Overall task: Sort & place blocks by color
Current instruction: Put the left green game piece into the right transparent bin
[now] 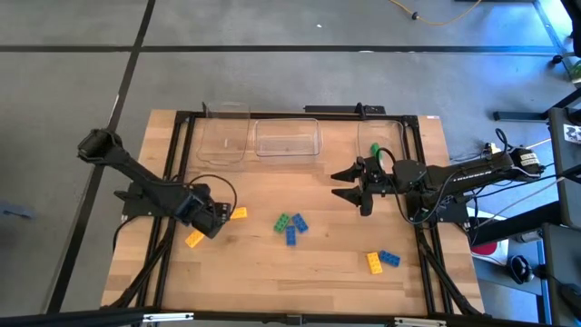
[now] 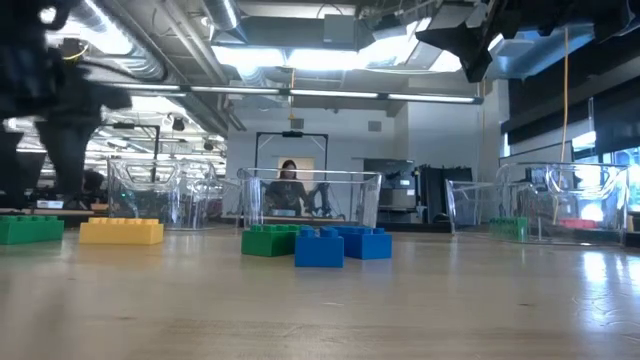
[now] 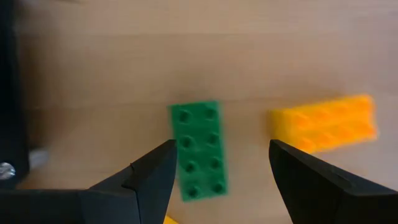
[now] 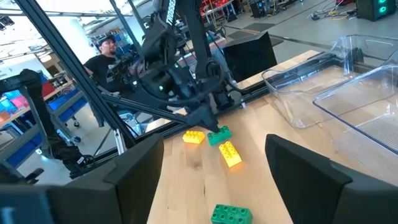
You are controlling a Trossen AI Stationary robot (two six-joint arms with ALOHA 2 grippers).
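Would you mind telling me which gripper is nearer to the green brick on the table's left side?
Left. The left gripper hovers right over the green brick, jaws open around it. The right gripper is far off on the table's right side, near the bins, also open.

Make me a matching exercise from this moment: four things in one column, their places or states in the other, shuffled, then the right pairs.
Things
1. left gripper
2. right gripper
3. green block under the left wrist camera
4. yellow and blue pair

Places or states
A. open, in the air near the clear bins
B. lying flat between open dark fingers
C. on the table's near right part
D. low over blocks on the table's left

Pairs: 1-D, 2-A, 3-B, 4-C
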